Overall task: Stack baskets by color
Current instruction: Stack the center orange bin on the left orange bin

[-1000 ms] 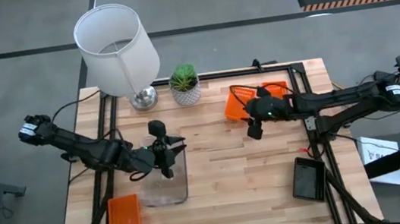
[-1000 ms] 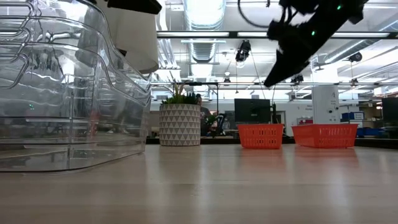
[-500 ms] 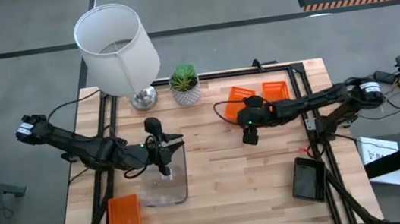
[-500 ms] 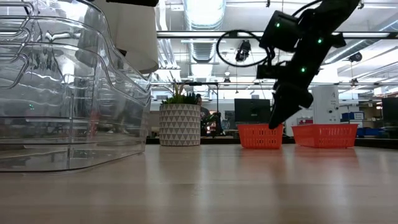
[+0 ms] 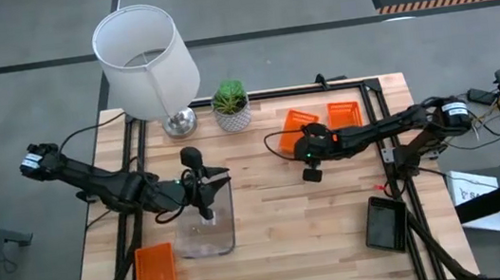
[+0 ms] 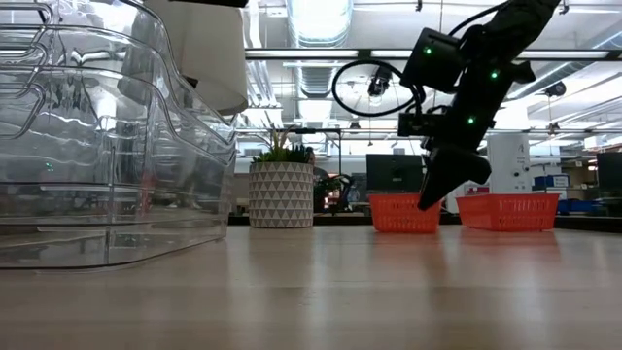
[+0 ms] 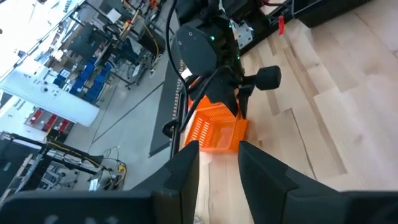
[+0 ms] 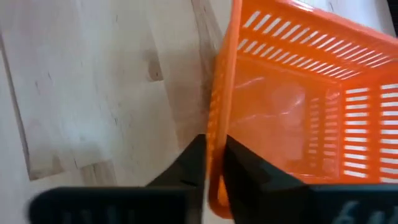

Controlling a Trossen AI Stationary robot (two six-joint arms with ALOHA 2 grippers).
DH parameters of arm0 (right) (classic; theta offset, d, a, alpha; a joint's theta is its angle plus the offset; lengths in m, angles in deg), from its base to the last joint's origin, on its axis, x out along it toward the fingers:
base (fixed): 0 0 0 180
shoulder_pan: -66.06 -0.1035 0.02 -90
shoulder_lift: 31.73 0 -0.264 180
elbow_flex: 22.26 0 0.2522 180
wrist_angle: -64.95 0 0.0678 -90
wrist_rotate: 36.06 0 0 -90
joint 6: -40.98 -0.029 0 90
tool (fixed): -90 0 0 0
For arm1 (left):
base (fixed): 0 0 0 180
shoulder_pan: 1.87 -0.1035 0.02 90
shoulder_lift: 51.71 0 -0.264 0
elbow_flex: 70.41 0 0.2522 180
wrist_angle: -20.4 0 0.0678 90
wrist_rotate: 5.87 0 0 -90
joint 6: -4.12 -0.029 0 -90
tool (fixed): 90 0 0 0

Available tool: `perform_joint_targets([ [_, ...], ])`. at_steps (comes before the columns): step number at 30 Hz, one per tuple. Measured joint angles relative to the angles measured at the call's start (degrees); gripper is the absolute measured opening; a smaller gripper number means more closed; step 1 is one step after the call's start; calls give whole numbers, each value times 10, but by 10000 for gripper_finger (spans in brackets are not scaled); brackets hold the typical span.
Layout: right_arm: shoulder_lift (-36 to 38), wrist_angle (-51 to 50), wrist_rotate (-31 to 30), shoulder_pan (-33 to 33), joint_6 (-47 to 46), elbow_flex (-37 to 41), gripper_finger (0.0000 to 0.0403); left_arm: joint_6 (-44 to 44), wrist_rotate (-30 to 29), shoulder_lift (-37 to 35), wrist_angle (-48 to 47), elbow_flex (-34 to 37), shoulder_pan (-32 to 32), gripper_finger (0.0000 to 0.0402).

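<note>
Two orange baskets stand side by side at the far right, one (image 5: 299,120) to the left of the other (image 5: 344,112). My right gripper (image 8: 214,146) has come down on the left one and is shut on its rim. Another orange basket (image 5: 154,271) lies near the front left corner, and a black basket (image 5: 386,222) near the front right. Clear baskets (image 5: 206,233), nested as the low view (image 6: 97,146) shows, sit left of centre. My left gripper (image 5: 207,207) is in the air above them. Their bottom rests on the table. My left gripper stands over the clear basket's far wall (image 5: 209,212), coming from the table's left and tipped slightly down. Its fingers are a little open, with nothing between them. My right gripper pinches the orange basket's rim (image 8: 219,118), one finger (image 8: 196,158) outside the wall and one (image 8: 242,165) inside. The fingers slant down from the table's right side and lie across the rim. The basket stands upright on the table (image 6: 406,212).
A lamp with a white shade (image 5: 145,62) and a white plant pot (image 5: 232,106) stand along the far edge at left and centre. A black frame (image 5: 395,156) runs along the table's right side. Bare wood lies between the two arms.
My right gripper has sunk toward the table, tipping further down, onto the left orange basket at the far right. It has shut on that basket's rim. The basket has kept its place.
</note>
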Motion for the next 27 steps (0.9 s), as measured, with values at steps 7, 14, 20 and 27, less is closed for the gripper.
perform_joint_targets([
  [7,31,0,0,-1,16,0,10,1,75,14,17,0,0,95],
  [14,101,0,0,-19,14,0,9,1,97,30,51,0,-4,95],
  [20,141,-1,1,-73,-7,0,9,1,136,59,122,-6,-12,95],
  [27,149,-49,53,-150,-28,-31,9,3,251,98,134,-23,-50,95],
])
